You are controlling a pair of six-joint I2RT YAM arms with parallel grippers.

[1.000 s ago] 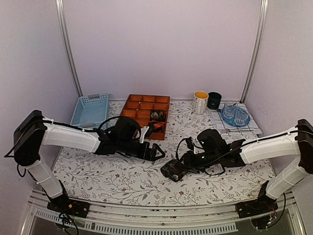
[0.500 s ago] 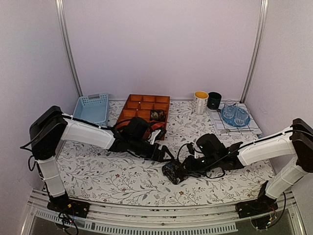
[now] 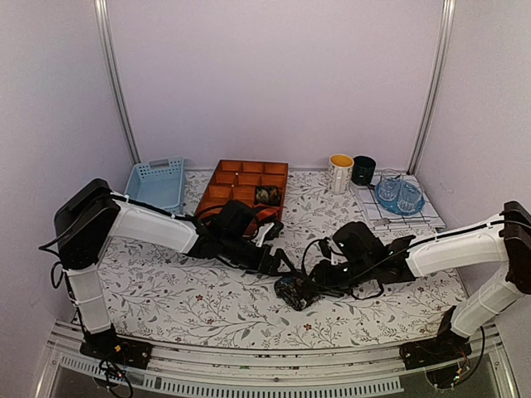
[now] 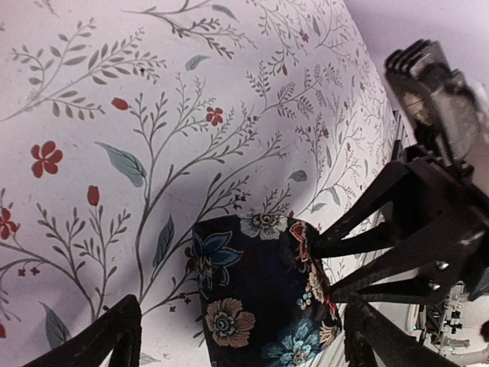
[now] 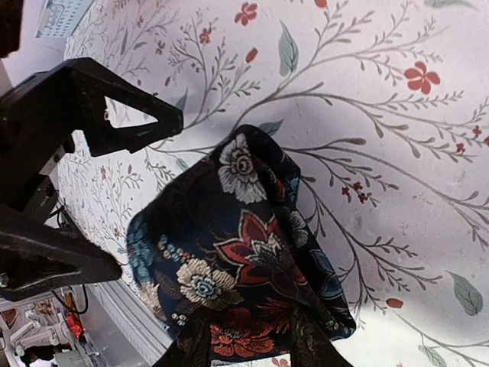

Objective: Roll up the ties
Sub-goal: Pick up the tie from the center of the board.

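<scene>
A dark tie with a red, blue and cream flower pattern is rolled into a coil (image 3: 292, 293) on the flowered tablecloth near the front middle. My right gripper (image 3: 309, 286) is shut on its right side; in the right wrist view the coil (image 5: 229, 252) sits between the fingers (image 5: 306, 344), with the gripper (image 5: 248, 340) at its near end. My left gripper (image 3: 282, 264) is open just left of the coil. In the left wrist view its gripper (image 4: 243, 325) straddles the coil (image 4: 252, 298), fingers (image 4: 107, 336) apart from the cloth, and the right gripper (image 4: 359, 252) pinches the coil's right edge.
An orange compartment tray (image 3: 241, 176) behind holds a dark coiled tie (image 3: 267, 196) and a red-and-black tie (image 3: 265, 215). A blue basket (image 3: 153, 184) stands back left. Two mugs (image 3: 340, 172) and glasses on a blue plate (image 3: 398, 196) stand back right.
My left arm has reached right, bringing its open gripper close to the coil. The right gripper and the coil have stayed almost in place.
</scene>
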